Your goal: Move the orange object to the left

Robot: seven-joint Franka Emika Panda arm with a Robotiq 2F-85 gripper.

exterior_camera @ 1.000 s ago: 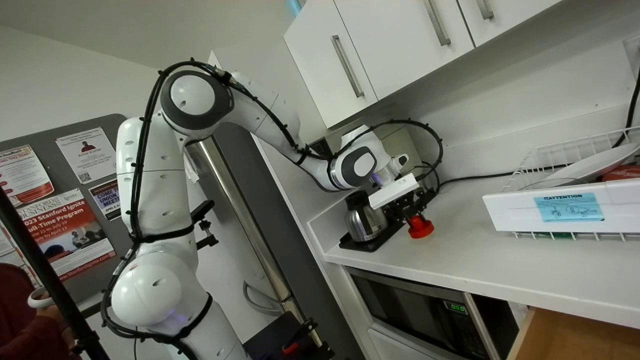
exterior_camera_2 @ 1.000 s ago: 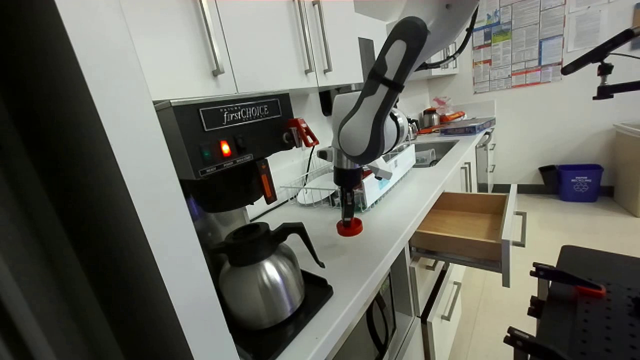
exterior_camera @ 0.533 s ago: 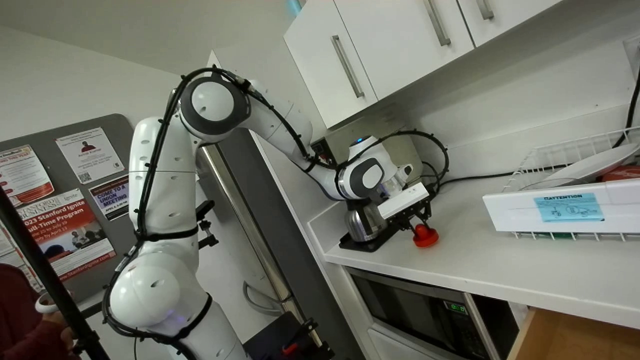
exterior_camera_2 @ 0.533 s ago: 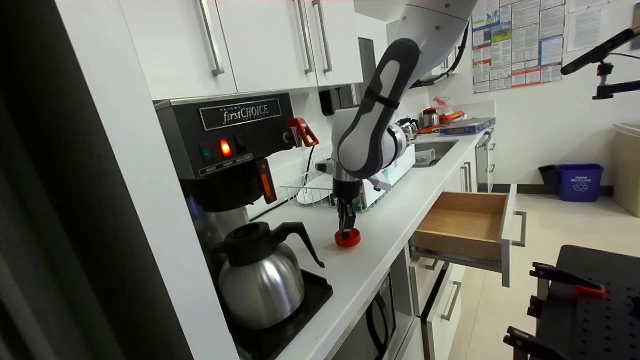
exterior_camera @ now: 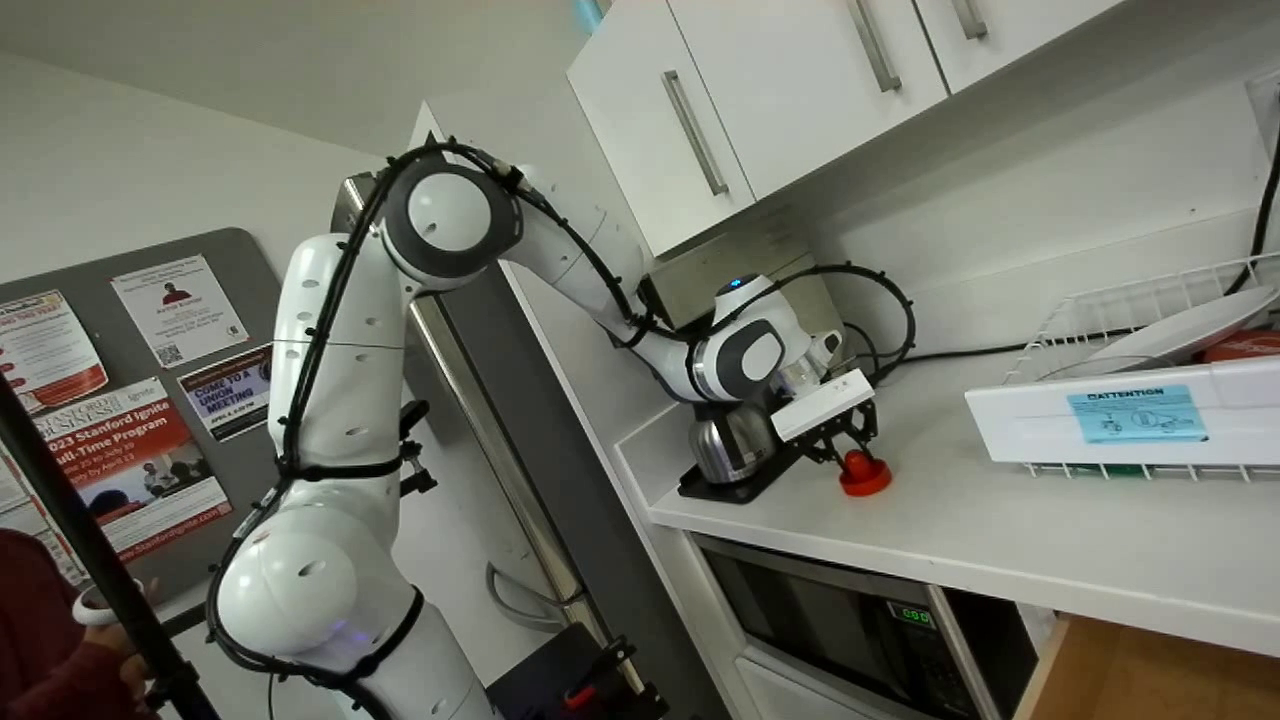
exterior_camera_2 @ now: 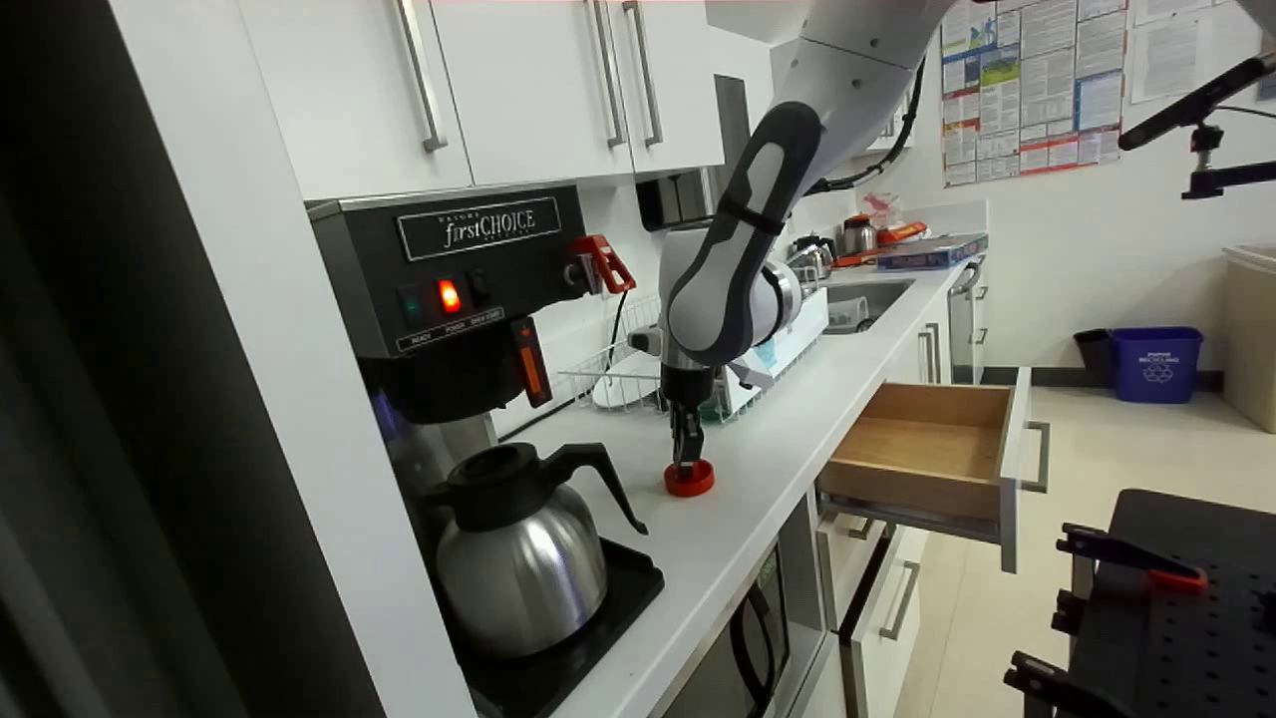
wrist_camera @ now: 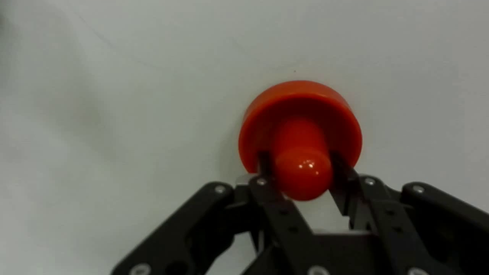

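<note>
The orange object (wrist_camera: 301,89) is a round, squat red-orange cup with a thick, round-topped post in its middle. It also shows in both exterior views (exterior_camera: 866,480) (exterior_camera_2: 689,483), upright, on the white counter (exterior_camera_2: 743,449). Its base seems to rest on the counter. My gripper (wrist_camera: 301,160) comes down from above, also in an exterior view (exterior_camera_2: 686,467). Its black fingers (wrist_camera: 340,164) are opening around the post, one on each side, with their tips inside the cup's rim. The fingers and post hide part of the cup's inside.
A black coffee machine (exterior_camera_2: 478,279) with a steel coffee pot (exterior_camera_2: 523,573) on a black base (exterior_camera_2: 628,578) stands beside the object. A dish rack with a white front panel (exterior_camera: 1020,420) is on the other side. An open drawer (exterior_camera_2: 922,439) sticks out below the counter edge.
My gripper has gone down with the orange object in its jaws. In the exterior views they have shifted a little to the right in one picture and slightly left in another.
</note>
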